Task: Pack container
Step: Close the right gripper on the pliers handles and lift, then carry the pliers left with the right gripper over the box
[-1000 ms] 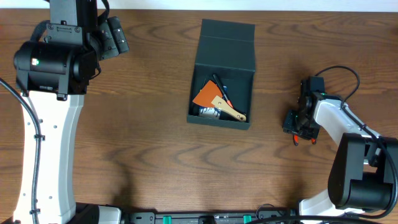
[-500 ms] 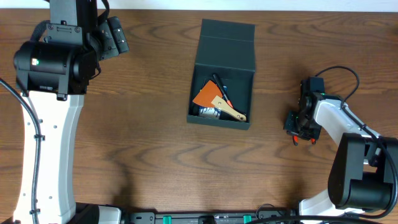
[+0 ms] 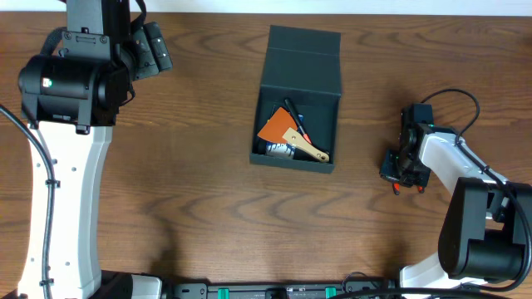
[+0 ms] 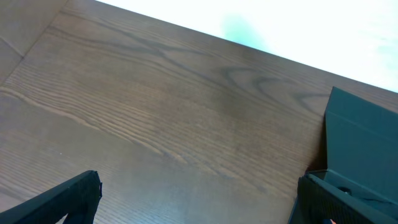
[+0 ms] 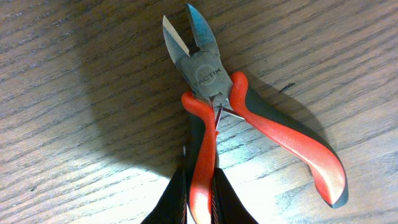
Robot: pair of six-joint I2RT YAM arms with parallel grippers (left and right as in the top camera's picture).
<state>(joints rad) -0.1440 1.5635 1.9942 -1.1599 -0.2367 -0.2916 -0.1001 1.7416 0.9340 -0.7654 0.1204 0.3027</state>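
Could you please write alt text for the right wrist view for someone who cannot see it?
Red-and-grey-handled diagonal cutters lie on a wood-grain table, their jaws slightly open and pointing up the frame. The right gripper comes in from the bottom edge, its two dark fingers closed on one handle.

The left arm (image 3: 66,83) stood raised at the far left, the left claw (image 4: 199,199) spread wide. The right arm (image 3: 465,174) bent low, wrist turned down, the right claw (image 5: 200,190) pinched on one handle of the pliers (image 5: 208,81)
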